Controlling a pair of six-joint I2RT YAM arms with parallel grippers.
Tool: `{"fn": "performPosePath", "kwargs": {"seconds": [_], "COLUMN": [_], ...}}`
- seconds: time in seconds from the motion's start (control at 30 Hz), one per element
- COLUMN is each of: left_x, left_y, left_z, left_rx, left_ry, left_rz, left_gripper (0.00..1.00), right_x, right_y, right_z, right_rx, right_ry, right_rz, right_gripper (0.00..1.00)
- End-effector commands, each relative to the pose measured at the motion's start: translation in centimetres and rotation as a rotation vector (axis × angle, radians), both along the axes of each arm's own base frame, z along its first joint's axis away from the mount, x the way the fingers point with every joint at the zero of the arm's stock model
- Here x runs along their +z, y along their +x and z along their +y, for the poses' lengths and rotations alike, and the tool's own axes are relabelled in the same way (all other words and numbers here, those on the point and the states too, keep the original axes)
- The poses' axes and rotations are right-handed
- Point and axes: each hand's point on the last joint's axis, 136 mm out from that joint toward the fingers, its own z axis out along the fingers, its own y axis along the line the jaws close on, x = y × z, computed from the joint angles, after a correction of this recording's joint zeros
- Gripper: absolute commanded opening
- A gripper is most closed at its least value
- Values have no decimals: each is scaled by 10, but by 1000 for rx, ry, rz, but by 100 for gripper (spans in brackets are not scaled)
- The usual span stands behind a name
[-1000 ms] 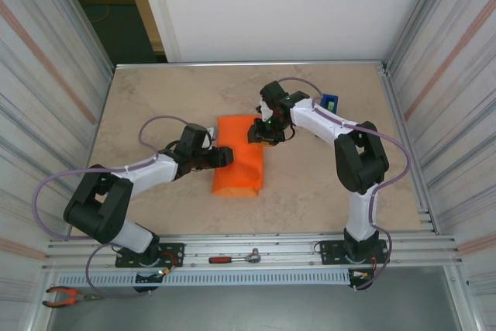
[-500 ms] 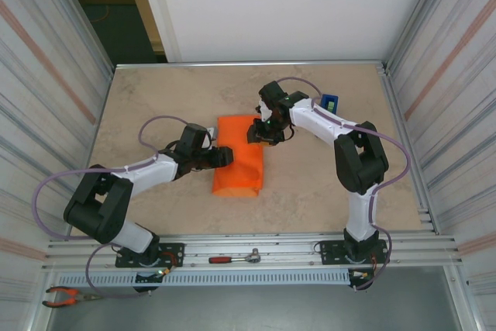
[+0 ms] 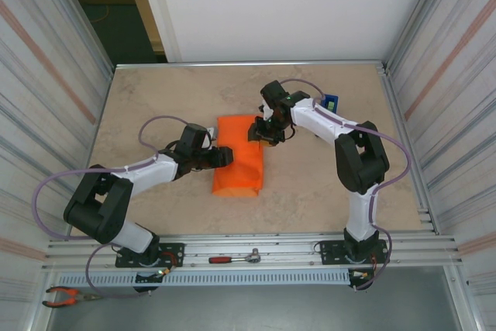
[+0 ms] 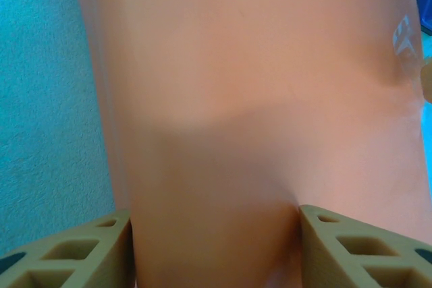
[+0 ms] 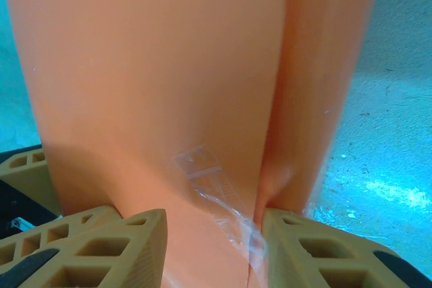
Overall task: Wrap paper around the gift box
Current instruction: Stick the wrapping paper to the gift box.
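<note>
The gift box is hidden inside the paper (image 3: 239,162), which forms a bright orange parcel lying mid-table. My left gripper (image 3: 226,157) comes in low from the left and is part open across the parcel's left side. In the left wrist view the orange paper (image 4: 223,99) spans the whole gap between both tan fingers (image 4: 74,251). My right gripper (image 3: 259,131) is at the parcel's far right corner, part open over folded paper (image 5: 155,79). A strip of clear tape (image 5: 202,166) crosses that fold and runs down between the right gripper's fingers (image 5: 317,247).
A blue tape dispenser (image 3: 331,102) stands at the back right, behind the right arm. Corrugated metal walls close in both sides of the table. A ratchet (image 3: 232,257) and red-handled pliers (image 3: 66,294) lie on the rail by the arm bases.
</note>
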Motion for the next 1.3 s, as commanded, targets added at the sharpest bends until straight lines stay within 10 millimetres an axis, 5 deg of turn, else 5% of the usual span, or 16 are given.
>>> {"fn": "performPosePath", "kwargs": {"seconds": [0.0,0.27,0.5,0.73,0.93,1.27], "left_x": [-75,-75,-75,-76,-76,-78], "left_y": [-55,-55,-55,-55,-55,-56], "left_z": [55,55,55,55,54,54], "left_rx": [26,26,28,25,23,22], "left_ry": [306,308,305,307,307,307], "left_rz": [245,246,244,247,248,252], "left_gripper": [56,56,56,56,55,55], "right_x": [6,8,28,52,43,5], "right_y": [6,5,14,14,21,23], "right_z": [-20,-19,-39,-9,18,23], "right_rx": [-84,-79,-81,-6,10,-9], "right_ry": [-20,-6,-43,159,233,231], "right_rz": [1,-1,-137,-201,-189,-128], "right_gripper": [40,41,41,26,14,11]}}
